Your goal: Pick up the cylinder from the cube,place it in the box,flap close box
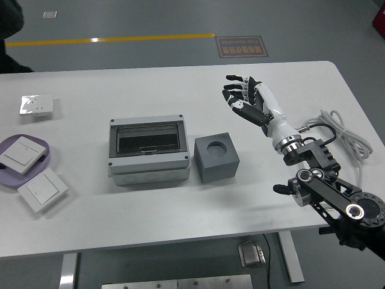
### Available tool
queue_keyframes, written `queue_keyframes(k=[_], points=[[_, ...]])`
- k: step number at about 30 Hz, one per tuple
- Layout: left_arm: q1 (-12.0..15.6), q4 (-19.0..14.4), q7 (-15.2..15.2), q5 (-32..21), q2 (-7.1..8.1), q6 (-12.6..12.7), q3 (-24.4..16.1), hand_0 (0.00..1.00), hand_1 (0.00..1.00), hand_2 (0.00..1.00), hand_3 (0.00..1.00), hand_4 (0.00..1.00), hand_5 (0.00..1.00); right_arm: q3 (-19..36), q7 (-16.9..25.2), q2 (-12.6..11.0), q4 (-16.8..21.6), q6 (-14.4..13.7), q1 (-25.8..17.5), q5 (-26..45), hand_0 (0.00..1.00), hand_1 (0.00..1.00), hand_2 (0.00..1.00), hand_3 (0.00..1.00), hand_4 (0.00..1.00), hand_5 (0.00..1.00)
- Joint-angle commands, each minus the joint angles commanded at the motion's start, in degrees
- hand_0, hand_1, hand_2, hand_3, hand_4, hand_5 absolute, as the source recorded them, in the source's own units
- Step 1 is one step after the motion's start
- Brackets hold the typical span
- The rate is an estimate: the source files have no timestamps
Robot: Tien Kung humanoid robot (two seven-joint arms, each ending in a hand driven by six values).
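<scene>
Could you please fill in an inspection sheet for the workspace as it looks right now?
Surface: white table, level.
Job's things: grey box with its dark flap down; grey cube beside it, round socket empty; cylinder not visible.
Clutter: purple tray holding a switch plate, second switch plate in front, socket at far left.
Hands: right hand raised over the table, fingers spread, holding nothing; left nothing seen.
Cables: power strip lead at right edge.
Surroundings: grey floor, yellow line.
</scene>
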Motion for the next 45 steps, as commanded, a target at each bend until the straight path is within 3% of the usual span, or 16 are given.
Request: queue_keyframes(k=[6,15,20,41,42,45], points=[[0.01,-0.07,0.02,-0.13,-0.25,-0.05,0.16,0.62,0.655,0.65,0.685,0.751,0.234,-0.18,1.99,-0.24,0.21,-0.08,0.08,2.02,0.75,0.682,0.686,0.716,0.691,0.334],[-0.1,-0.23,0.19,-0.21,-0.17,-0.08,1.27,0.62,0.654,0.649,0.685,0.751,0.234,-1.09,7.66,-0.89,0.92,2.73,0.72,11.85,0.751,0.681,0.689,0.712,0.693,0.336],[-0.31,-0.28,0.28,-0.08,0.2,-0.04,1.35,0.62,0.655,0.649,0.684,0.75,0.232,-1.59,8.66,-1.22,1.5,3.36,0.63,14.96,0.767,0.679,0.69,0.708,0.722,0.35],[1.26,-0.05,0.23,-1.65,-0.53,-0.14,2.11,0.62,0.654,0.649,0.685,0.752,0.233,-0.86,9.61,-0.11,0.91,1.34,-0.56,14.85,0.774,0.691,0.69,0.708,0.749,0.37],[1.26,-0.04,0.23,-1.65,-0.52,-0.13,2.09,0.62,0.654,0.649,0.685,0.752,0.234,-0.71,9.62,-0.11,0.92,1.32,-0.66,14.79,0.774,0.694,0.694,0.753,0.759,0.368],[1.28,-0.01,0.22,-1.81,-0.44,-0.12,2.19,0.62,0.654,0.649,0.685,0.752,0.234,-0.32,9.54,-0.14,0.9,1.34,-1.06,14.51,0.774,0.694,0.694,0.753,0.759,0.368]])
